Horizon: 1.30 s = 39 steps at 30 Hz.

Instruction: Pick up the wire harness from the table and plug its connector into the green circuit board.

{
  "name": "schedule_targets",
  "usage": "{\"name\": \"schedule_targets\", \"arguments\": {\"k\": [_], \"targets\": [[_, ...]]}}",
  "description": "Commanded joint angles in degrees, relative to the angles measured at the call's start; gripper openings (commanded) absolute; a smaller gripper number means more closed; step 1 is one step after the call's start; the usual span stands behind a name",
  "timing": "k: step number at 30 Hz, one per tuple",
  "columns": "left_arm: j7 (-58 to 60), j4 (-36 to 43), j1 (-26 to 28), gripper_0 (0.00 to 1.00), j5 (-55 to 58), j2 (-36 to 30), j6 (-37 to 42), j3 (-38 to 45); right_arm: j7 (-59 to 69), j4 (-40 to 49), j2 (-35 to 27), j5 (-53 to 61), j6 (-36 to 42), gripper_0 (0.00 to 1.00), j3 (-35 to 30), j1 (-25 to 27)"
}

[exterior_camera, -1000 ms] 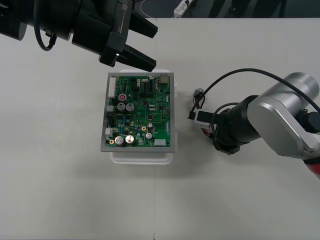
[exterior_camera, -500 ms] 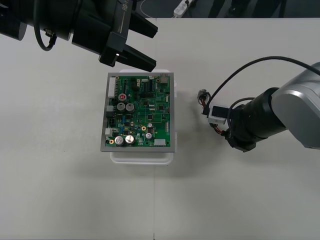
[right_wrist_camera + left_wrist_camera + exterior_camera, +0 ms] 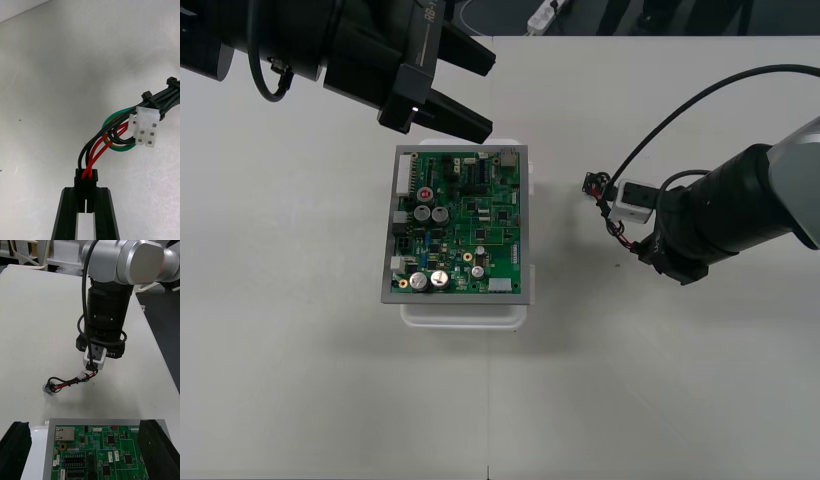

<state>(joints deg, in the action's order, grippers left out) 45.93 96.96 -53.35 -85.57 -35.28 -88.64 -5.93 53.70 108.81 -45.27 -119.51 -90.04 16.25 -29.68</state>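
The left gripper (image 3: 491,96) hangs where it was a second ago, just beyond the far edge of the green circuit board (image 3: 460,225). Its jaws are spread wide, and in the left wrist view its fingers (image 3: 15,452) stand at the two bottom corners. White lettering on that arm is too small to read. The board sits unmoved on its white base (image 3: 465,315).

A strip of bare tabletop (image 3: 560,260) lies between the board's right edge and the wire harness (image 3: 608,212). That strip is wider than before, because the harness has travelled right, away from the board, with the right gripper (image 3: 86,192). Those jaws are closed narrow on the small black plug (image 3: 86,179). From the plug, red, black and green wires loop past a white connector block (image 3: 144,129) to the round metal socket (image 3: 48,388) at the end nearest the board. Whether the socket touches the tabletop I cannot tell. The right wrist bears a label ending "Y1". The right arm has drawn back toward the tabletop's right edge, with open surface on both sides of it.
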Motion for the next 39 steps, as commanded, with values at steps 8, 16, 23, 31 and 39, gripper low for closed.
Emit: {"name": "schedule_targets", "arguments": {"k": [8,16,23,31,39], "targets": [[-1.1,0.6,1.4,0.83,-0.7,1.3,-1.4,-2.0,-0.1,1.8,-8.8,11.1,0.0,0.0,-4.2,-2.8],[-1.2,-0.4,1.8,0.83,-0.1,1.8,-1.4,-1.5,-0.3,0.0,-12.1,20.6,0.0,0.0,-5.4,-2.8],[-1.5,-1.5,1.0,0.83,1.5,0.6,-1.4,-1.5,-1.0,-3.7,-13.1,29.9,0.0,0.0,-8.4,-3.0],[-3.7,-7.5,-0.9,0.83,5.8,-2.3,-1.4,-1.5,-0.2,-5.5,-13.2,38.6,0.0,0.0,-10.4,-3.0],[-8.1,-10.9,-0.8,0.82,9.6,-6.5,-1.4,-1.5,1.0,-6.4,-14.4,48.6,0.0,0.0,-10.4,-3.0]]}}
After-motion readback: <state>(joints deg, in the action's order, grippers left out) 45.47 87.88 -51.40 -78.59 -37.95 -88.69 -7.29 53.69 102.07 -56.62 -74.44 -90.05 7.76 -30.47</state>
